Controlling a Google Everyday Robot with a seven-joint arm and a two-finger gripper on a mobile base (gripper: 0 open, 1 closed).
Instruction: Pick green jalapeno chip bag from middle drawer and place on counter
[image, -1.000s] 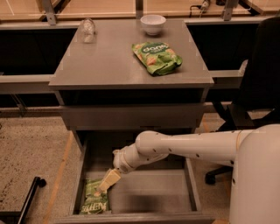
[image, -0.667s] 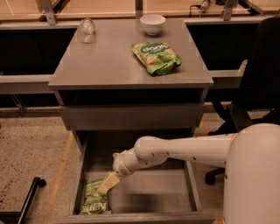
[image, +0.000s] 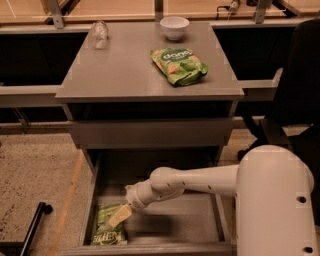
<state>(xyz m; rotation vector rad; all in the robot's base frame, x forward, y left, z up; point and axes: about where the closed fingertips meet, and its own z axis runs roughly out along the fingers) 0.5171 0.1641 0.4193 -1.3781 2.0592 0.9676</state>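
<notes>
The green jalapeno chip bag (image: 109, 225), small and olive-green with white block lettering at its near end, lies flat in the front left corner of the open middle drawer (image: 175, 225). My gripper (image: 120, 216) reaches down into the drawer on the white arm and sits right over the bag's upper right part, its pale fingers pointing down-left at it. The bag rests on the drawer floor. The grey counter (image: 120, 70) is above the drawer.
A brighter green chip bag (image: 179, 65), a white bowl (image: 174, 27) and a clear crumpled object (image: 99, 34) sit on the counter. A closed drawer front (image: 150, 132) is above the open one. A dark chair (image: 295, 100) stands at the right. A black leg (image: 30, 227) is on the floor at left.
My gripper has moved slightly down and left, closer onto the bag. The bag has not moved.
</notes>
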